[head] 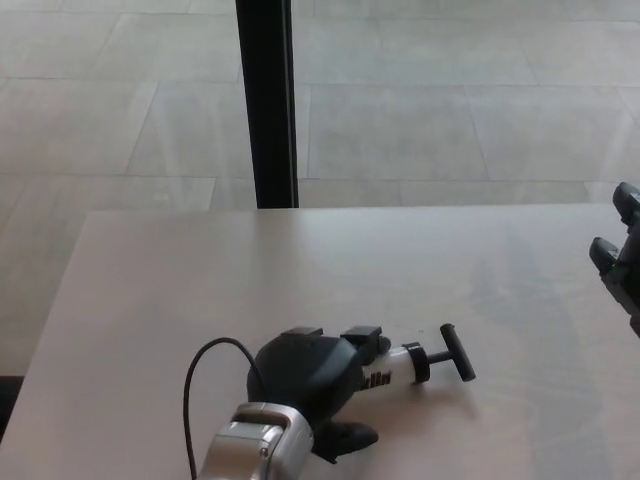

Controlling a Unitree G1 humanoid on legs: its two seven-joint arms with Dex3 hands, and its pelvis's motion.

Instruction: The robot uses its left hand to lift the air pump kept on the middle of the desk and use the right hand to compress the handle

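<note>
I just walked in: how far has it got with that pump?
The left hand is letting go of the air pump, which lies low by the desk, so the lift looks over. The T-handle sticks out, unpressed. The right hand waits at the desk's far right edge; the pump is being set down.

You see a pale, smooth surface in front. Behind it lies a floor of big light grey tiles, with a tall black post.
</note>
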